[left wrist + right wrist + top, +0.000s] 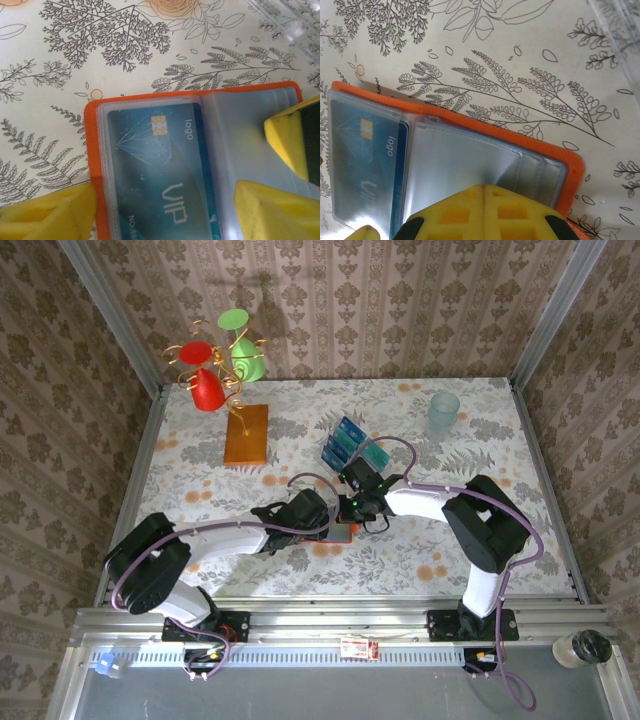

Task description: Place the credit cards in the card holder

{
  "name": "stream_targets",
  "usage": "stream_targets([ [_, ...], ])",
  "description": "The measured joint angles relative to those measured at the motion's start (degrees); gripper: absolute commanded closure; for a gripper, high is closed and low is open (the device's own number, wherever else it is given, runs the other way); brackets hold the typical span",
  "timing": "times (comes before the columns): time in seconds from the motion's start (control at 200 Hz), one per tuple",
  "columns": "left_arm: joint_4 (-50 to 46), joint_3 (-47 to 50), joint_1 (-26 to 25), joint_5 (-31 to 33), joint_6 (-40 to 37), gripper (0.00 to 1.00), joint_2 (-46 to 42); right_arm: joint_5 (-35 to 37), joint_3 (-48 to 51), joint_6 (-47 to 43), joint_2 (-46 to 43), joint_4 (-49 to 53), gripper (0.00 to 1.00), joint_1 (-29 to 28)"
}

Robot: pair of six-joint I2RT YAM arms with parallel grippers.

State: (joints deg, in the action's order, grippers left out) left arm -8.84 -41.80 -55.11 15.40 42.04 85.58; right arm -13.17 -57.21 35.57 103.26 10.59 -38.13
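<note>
The orange card holder lies open on the flowered table, clear sleeves up. A blue-teal credit card marked VIP sits inside its left sleeve. My left gripper is open, one yellow finger off the holder's orange edge and the other over the middle fold. My right gripper is shut, its tips against the empty clear sleeve, which creases there. Whether it pinches the sleeve I cannot tell. More blue credit cards stand in a clear rack behind.
An orange-brown board with a wire stand holding red and green cups sits at the back left. A pale translucent cup stands at the back right. The clear rack's edge lies close beyond the holder. Patterned walls enclose the table.
</note>
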Motion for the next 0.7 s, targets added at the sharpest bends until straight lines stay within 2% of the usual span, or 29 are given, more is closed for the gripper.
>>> stream_targets([
  [0.335, 1.7, 0.0, -0.4, -0.2, 0.0, 0.26, 2.6, -1.1, 0.2, 0.4, 0.3, -1.2, 1.0, 0.0],
  [0.595, 1.7, 0.0, -0.4, 0.1, -0.2, 0.33, 3.6, -1.3, 0.2, 0.6, 0.4, -1.4, 1.0, 0.1],
  [0.7, 1.8, 0.0, -0.4, 0.3, -0.2, 0.35, 3.9, -1.7, 0.2, 0.6, 0.3, -1.4, 0.95, 0.5],
])
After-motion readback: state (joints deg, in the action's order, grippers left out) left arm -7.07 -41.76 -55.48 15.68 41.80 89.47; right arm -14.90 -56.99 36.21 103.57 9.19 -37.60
